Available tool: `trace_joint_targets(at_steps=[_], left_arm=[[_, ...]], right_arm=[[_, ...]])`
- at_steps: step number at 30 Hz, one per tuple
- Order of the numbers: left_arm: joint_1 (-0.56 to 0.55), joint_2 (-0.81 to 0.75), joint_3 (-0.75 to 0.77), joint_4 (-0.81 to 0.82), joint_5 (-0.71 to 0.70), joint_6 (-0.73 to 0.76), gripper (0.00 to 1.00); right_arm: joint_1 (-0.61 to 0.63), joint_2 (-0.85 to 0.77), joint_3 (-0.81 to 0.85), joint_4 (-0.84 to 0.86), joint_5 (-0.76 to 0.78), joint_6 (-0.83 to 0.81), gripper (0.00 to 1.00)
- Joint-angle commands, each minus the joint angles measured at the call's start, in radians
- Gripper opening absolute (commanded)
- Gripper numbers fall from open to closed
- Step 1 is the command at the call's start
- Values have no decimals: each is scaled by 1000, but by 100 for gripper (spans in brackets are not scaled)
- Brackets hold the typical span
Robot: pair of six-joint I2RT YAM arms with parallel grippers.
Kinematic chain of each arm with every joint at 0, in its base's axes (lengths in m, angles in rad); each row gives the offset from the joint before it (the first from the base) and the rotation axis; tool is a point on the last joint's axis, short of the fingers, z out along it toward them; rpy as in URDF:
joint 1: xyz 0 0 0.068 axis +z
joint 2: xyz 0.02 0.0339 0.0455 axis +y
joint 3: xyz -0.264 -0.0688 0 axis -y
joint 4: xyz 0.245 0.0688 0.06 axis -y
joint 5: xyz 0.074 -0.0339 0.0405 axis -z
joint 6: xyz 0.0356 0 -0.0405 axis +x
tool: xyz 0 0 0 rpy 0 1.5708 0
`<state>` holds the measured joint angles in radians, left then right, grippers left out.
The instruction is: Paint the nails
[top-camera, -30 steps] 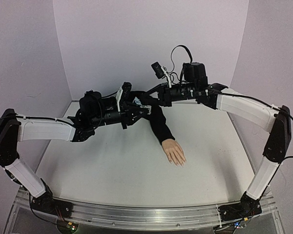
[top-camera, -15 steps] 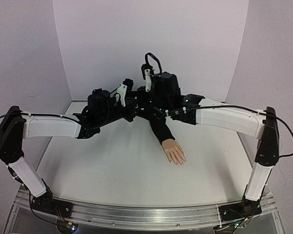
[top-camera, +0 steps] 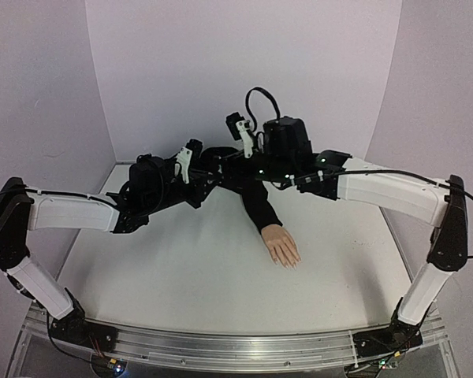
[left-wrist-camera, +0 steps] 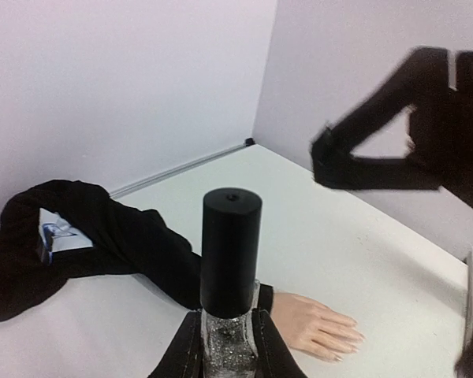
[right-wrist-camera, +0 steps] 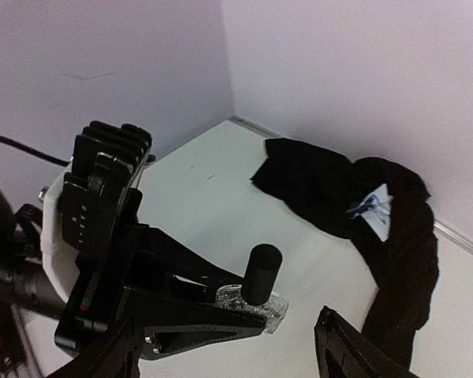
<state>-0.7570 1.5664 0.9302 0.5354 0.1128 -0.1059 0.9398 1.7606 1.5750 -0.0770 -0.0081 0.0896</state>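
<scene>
The left hand is clenched on a small clear bottle with glittery contents. The glass is pinched low between both fingers and the bottle is held upright above the table. A tall black cap is seated on the bottle.

The right hand is released, its fingers spread wide with nothing gripped. In its wrist view the bottle is seen just ahead of the open fingers, apart from them. Both hands are raised over the far half of the table, close together.

The nails are found on the mannequin hand, which lies palm down near the table's middle with its fingers pointed toward the near edge. The nails are well apart from both hands and are seen as small and pale; paint cannot be judged.

A black sleeve runs back from the wrist and is bunched in a heap toward the far corner, with a white tag showing on it.
</scene>
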Motion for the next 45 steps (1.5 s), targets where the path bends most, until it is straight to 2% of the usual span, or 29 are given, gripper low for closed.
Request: trace_joint_targets(at_steps=[1, 6, 11, 14, 17, 20, 21, 23, 24, 25, 27, 30, 32, 33, 35, 36, 38, 40, 43, 45], left_arm=[[-7, -106, -47, 81, 187, -12, 0], [-3, -136, -40, 77, 334, -26, 0], [0, -128, -18, 74, 366, -35, 0], [3, -112, -1, 70, 368, -35, 0], [9, -90, 24, 70, 353, -34, 0], [18, -68, 55, 75, 321, -29, 0], [22, -57, 66, 75, 312, -26, 0], [30, -35, 94, 65, 275, -16, 0], [31, -25, 109, 61, 238, -10, 0], [31, -14, 120, 57, 186, -5, 0], [31, 14, 152, 43, 66, 3, 0], [31, 62, 189, 61, -101, -11, 0], [31, 100, 213, 67, -197, -22, 0], [31, 111, 220, 69, -220, -24, 0], [31, 132, 234, 69, -241, -28, 0], [32, 136, 236, 66, -234, -25, 0], [33, 132, 228, 60, -205, -20, 0], [33, 118, 200, 55, -161, -10, 0], [42, 78, 142, 66, -28, -9, 0], [48, 51, 117, 54, 44, -12, 0]], right_arm=[[-107, -83, -30, 9, -483, -44, 75], [-178, -33, 27, 13, -764, -40, 63], [-182, 39, 108, 12, -854, -27, 39], [-182, 58, 130, 13, -852, -21, 37], [-182, 78, 149, 11, -812, -16, 27], [-182, 89, 155, 12, -789, -21, 23], [-182, 94, 157, 13, -781, -23, 19], [-182, 99, 160, 13, -713, -19, 3], [-181, 101, 159, 16, -654, -12, 0], [-177, 102, 155, 19, -563, 3, 0], [-149, 96, 133, 40, -249, 30, 0], [-18, 121, 134, 67, 519, 14, 0], [46, 198, 216, 67, 837, -15, 0], [63, 221, 247, 61, 875, -20, 0], [76, 250, 303, 32, 873, 0, 0], [77, 250, 310, 22, 835, 10, 5], [71, 228, 301, 20, 740, -6, 19], [53, 186, 256, 16, 603, -17, 41], [-23, 84, 147, 17, 212, 2, 63], [-91, 31, 95, 16, -81, -12, 70]])
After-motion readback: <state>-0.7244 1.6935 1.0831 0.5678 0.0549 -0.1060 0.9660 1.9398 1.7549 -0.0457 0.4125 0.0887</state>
